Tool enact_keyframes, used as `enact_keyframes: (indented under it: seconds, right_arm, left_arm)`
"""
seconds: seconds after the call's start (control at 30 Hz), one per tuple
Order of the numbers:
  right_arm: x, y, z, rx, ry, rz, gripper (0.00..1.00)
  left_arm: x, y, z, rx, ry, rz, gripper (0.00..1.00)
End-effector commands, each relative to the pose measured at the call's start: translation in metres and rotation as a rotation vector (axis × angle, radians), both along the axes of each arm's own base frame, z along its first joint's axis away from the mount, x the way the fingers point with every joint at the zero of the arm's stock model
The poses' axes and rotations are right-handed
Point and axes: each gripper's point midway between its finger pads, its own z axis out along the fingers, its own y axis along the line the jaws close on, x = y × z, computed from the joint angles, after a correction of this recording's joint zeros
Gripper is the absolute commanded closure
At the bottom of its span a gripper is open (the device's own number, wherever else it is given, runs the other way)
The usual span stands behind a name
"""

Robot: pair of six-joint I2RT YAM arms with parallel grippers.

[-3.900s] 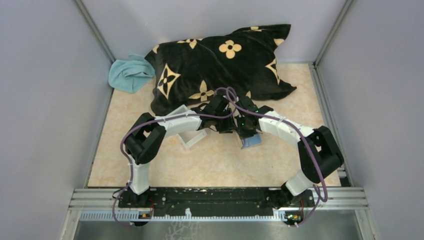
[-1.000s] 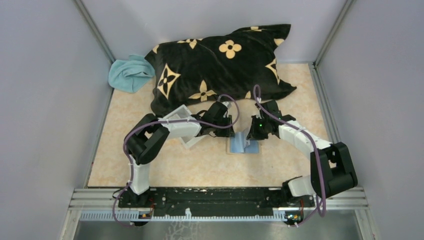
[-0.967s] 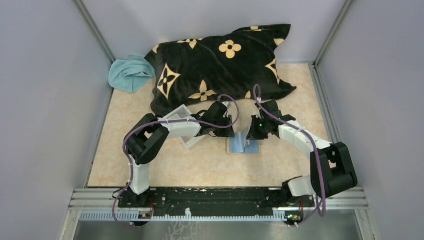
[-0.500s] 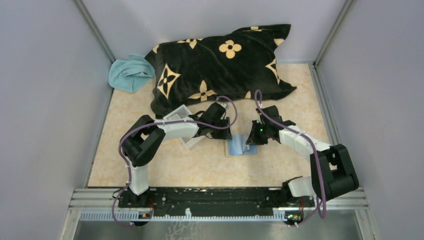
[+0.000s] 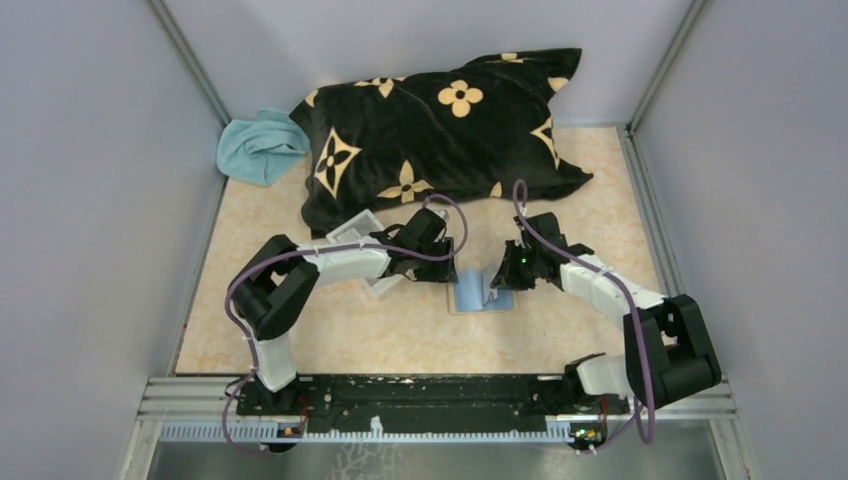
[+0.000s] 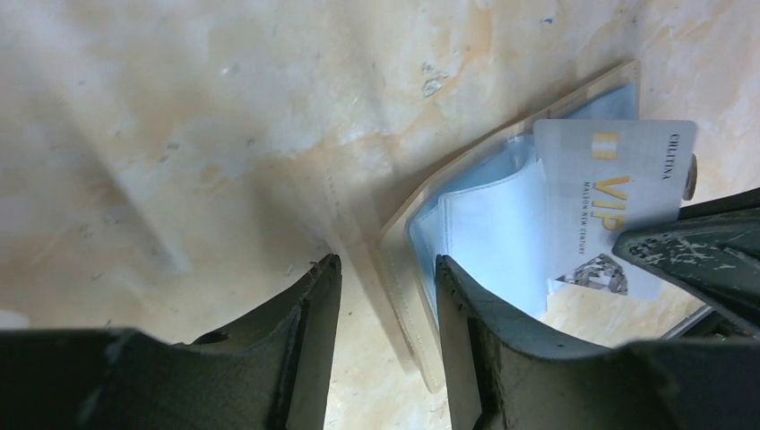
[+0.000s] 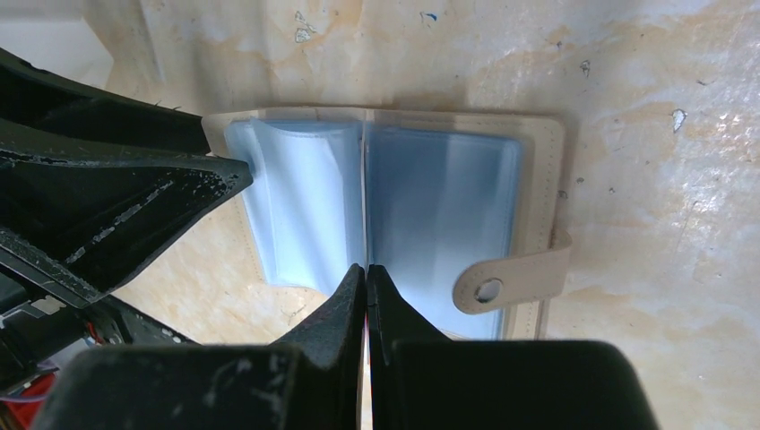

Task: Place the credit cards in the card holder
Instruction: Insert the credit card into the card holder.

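The card holder (image 7: 448, 188) lay opened flat on the table (image 6: 179, 134), about midway between the two arms, pale blue pockets up. Its tab (image 7: 502, 282) stuck out from the half farther from the left arm.

The right pincer (image 7: 367, 269) was clamped tight on a card (image 6: 618, 188), a pale one marked VIP. It held the card on edge above the centre fold, its free end reaching over the pockets. That grip looked chosen to let the thin edge be steered into a slot rather than laid flat.

The left pincer (image 6: 385, 262) stood with its jaws parted and nothing between them, low over the holder's opposite outer edge. One finger met the rim of the nearest pocket. I judged it was there to pin or steady the holder, so that a push from the card would not slide it across the smooth table.

Room was tight where it counted. Both pincers crowded the small holder, leaving only a narrow stretch of pocket between them, and the card's corner sat close to the left fingers. A clear tray (image 5: 384, 288) lay just beside the left wrist, limiting retreat that way. The pillow (image 5: 440, 120) lay beyond, apart from the holder. Bare table on the near side gave the freest path.
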Motion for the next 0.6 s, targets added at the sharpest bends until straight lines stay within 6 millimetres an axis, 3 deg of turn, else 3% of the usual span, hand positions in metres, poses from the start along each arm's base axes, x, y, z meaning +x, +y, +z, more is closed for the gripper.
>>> enact_keyframes:
  seconds: [0.0,0.57]
  right_arm:
    - [0.01,0.003,0.016,0.036,-0.072,-0.009,1.0]
    - [0.007,0.008,0.016,0.073,-0.066,-0.002,1.0]
  left_arm:
    - [-0.014,0.025,-0.009,0.079,0.032,0.033,0.49]
    - [-0.024,0.033,-0.015,0.072,0.049,0.037,0.53]
